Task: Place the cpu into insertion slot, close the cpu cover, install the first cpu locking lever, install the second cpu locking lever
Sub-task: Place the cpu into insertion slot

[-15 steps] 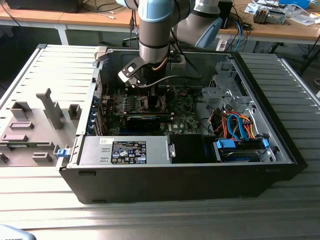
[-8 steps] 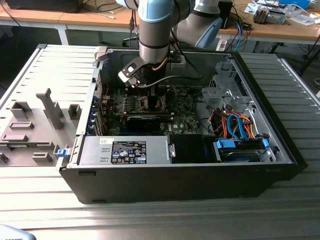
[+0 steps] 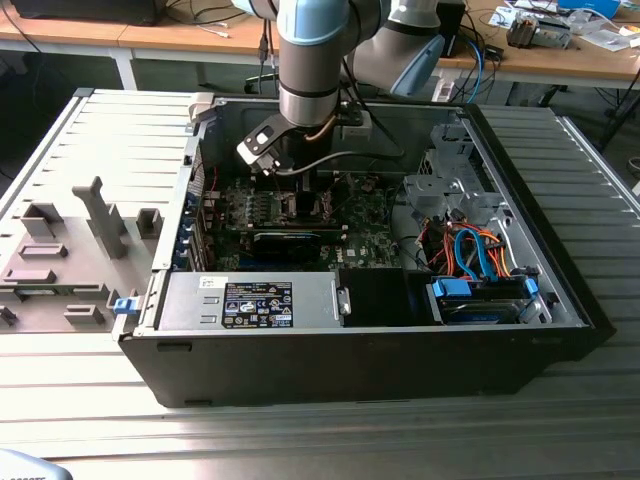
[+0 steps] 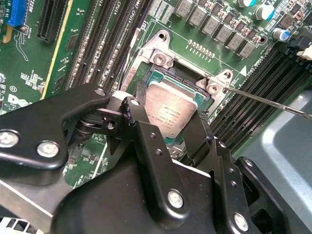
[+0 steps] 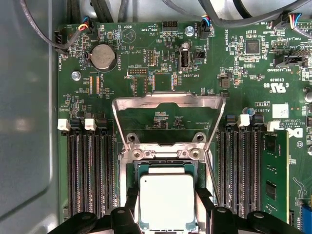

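Silvery-grey square cpu (image 5: 167, 202) sits clamped in the black pincer (image 5: 167, 196) at the metal-rimmed insertion slot (image 5: 165, 166), silvery cpu cover (image 5: 168, 100) raised.

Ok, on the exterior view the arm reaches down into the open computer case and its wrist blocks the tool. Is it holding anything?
Observer: Yes. In the second wrist view the gripper is shut on the cpu, with its fingers against two opposite edges.
Operator: Where is the chip relative to the socket?
Observer: It is squarely over the insertion slot. I cannot tell whether it is fully seated.
Operator: And the cover?
Observer: In the first wrist view the cpu cover is swung up open, on the side of the slot away from the gripper.
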Available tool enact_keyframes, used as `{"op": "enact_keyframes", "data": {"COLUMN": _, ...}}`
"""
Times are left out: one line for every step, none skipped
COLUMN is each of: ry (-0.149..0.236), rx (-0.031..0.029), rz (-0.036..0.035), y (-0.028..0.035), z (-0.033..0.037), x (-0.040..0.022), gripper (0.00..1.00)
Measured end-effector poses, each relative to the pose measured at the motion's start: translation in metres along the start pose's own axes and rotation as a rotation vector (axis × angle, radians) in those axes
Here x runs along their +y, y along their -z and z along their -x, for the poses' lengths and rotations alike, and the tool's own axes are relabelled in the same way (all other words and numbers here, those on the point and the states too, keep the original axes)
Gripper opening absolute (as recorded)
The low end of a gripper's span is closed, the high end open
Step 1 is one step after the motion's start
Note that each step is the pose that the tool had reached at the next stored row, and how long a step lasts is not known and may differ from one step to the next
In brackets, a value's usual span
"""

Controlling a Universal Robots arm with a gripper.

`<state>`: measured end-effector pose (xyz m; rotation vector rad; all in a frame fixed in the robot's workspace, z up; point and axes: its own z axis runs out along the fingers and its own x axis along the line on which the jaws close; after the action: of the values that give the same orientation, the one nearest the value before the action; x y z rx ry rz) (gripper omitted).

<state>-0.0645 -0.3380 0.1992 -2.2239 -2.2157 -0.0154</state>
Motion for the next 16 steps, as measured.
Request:
{"op": "enact_keyframes", "data": {"ry": 0.0, "rx": 0.0, "rz": 0.0, "y": 0.0, "z": 0.0, "x": 0.0001, "gripper": 0.55}}
{"op": "enact_keyframes", "data": {"ry": 0.0, "rx": 0.0001, "rz": 0.0001, "y": 0.0, "z": 0.0, "x": 0.0001, "gripper": 0.55}}
{"op": "enact_keyframes", "data": {"ry": 0.0, "rx": 0.0, "rz": 0.0001, "y": 0.0, "z": 0.0, "x": 0.0001, "gripper": 0.55}}
{"op": "enact_keyframes", "data": {"ry": 0.0, "rx": 0.0, "rz": 0.0001, "y": 0.0, "z": 0.0, "x": 0.0001, "gripper": 0.55}}
{"op": "enact_keyframes", "data": {"ry": 0.0, "rx": -0.0004, "rz": 0.0005, "y": 0.0, "z": 0.0, "x": 0.0002, "gripper": 0.55}}
{"op": "enact_keyframes", "data": {"ry": 0.0, "rx": -0.0002, "rz": 0.0001, "y": 0.0, "z": 0.0, "x": 0.0002, "gripper": 0.56}}
{"op": "enact_keyframes", "data": {"ry": 0.0, "rx": 0.0, "rz": 0.0, "y": 0.0, "z": 0.0, "x": 0.0002, "gripper": 0.62}}
{"op": "enact_keyframes", "data": {"ry": 0.0, "rx": 0.0, "rz": 0.0, "y": 0.0, "z": 0.0, "x": 0.0002, "gripper": 0.62}}
{"op": "enact_keyframes", "data": {"ry": 0.0, "rx": 0.0, "rz": 0.0, "y": 0.0, "z": 0.0, "x": 0.0002, "gripper": 0.62}}
{"op": "enact_keyframes", "data": {"ry": 0.0, "rx": 0.0, "rz": 0.0, "y": 0.0, "z": 0.0, "x": 0.0002, "gripper": 0.62}}
{"op": "enact_keyframes", "data": {"ry": 0.0, "rx": 0.0, "rz": 0.0001, "y": 0.0, "z": 0.0, "x": 0.0002, "gripper": 0.62}}
{"op": "enact_keyframes", "data": {"ry": 0.0, "rx": 0.0, "rz": 0.0, "y": 0.0, "z": 0.0, "x": 0.0002, "gripper": 0.62}}
{"op": "enact_keyframes", "data": {"ry": 0.0, "rx": -0.0002, "rz": 0.0, "y": 0.001, "z": -0.0001, "x": 0.0002, "gripper": 0.62}}
{"op": "enact_keyframes", "data": {"ry": 0.0, "rx": 0.0, "rz": 0.0001, "y": 0.0034, "z": -0.0001, "x": 0.0003, "gripper": 0.62}}
{"op": "enact_keyframes", "data": {"ry": 0.0, "rx": 0.0, "rz": 0.0001, "y": 0.0085, "z": -0.0001, "x": 0.0002, "gripper": 0.62}}
{"op": "enact_keyframes", "data": {"ry": 0.0, "rx": 0.0001, "rz": 0.0, "y": 0.0114, "z": -0.0001, "x": 0.0003, "gripper": 0.62}}
